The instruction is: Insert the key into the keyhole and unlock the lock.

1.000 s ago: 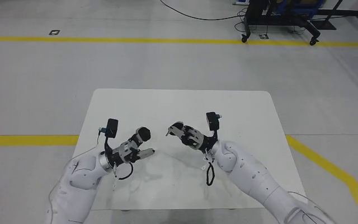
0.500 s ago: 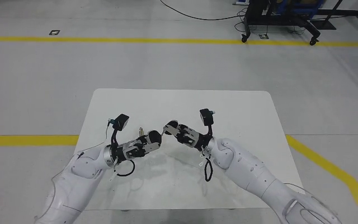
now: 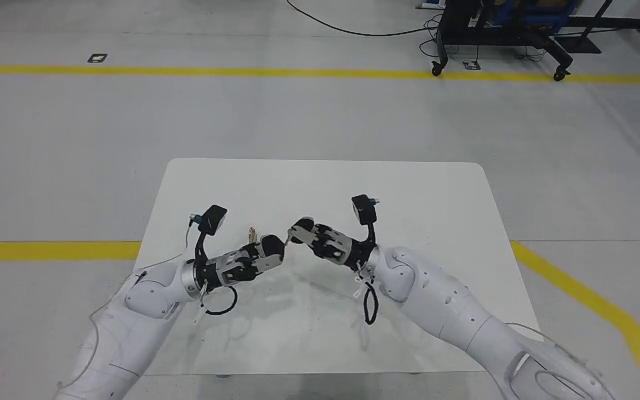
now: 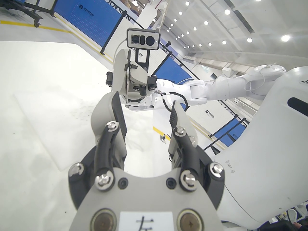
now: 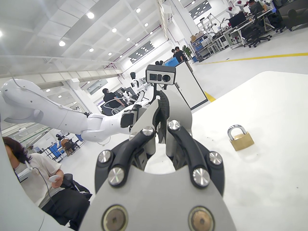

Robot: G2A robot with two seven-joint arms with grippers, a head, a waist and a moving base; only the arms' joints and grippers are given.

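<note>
In the last second both arms had swung inward, meeting just beside the lock (image 5: 240, 138); a pickup looked near. The left end effector (image 4: 145, 102) was about half open, empty. The lock stood upright on the tabletop (image 5: 276, 181), shackle pointing up, the right end effector (image 5: 161, 99) pinched narrow, whether on the key unclear.

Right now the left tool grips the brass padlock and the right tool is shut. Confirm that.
Not quite. The brass padlock rests loose on the table, per the right wrist view; the left tool is open and empty. The right tool is shut.
</note>
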